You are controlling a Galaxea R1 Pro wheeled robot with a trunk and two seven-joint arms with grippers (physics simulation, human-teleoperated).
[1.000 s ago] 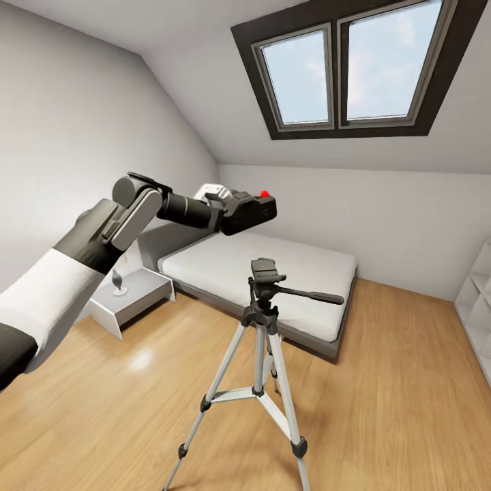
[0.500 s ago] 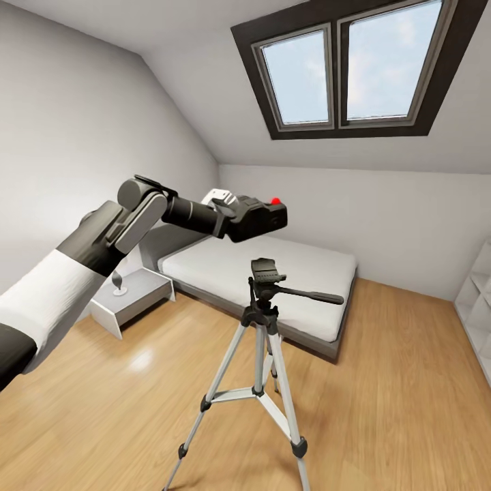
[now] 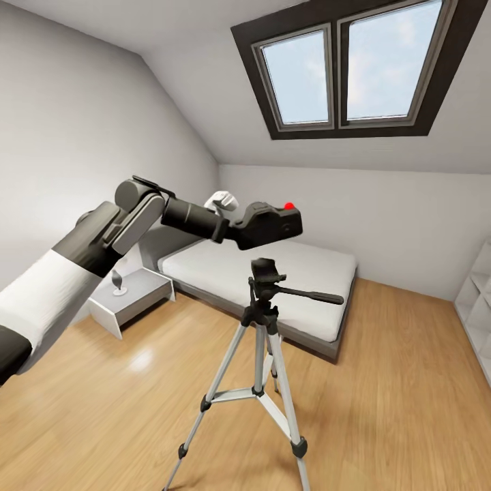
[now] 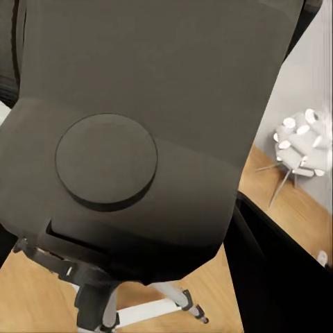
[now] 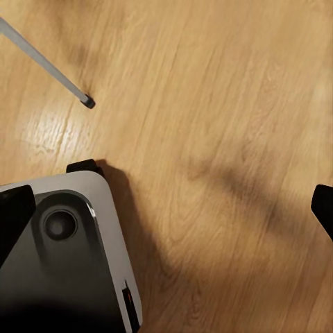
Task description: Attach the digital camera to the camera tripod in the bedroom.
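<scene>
**Camera held above the tripod head**

Our left pincer is clenched on the camera, carrying it in the air just above and slightly toward 11 o'clock of the tripod head, not touching it. The camera's red button faces up. From the left wrist, the camera's dark body sits close before us, with the tripod beneath it. The tripod stands on the wooden floor, its pan handle pointing toward 3 o'clock, with the bed behind it. Our right pincer hangs spread wide over the floor, grasping nothing; one tripod leg shows there.
</scene>
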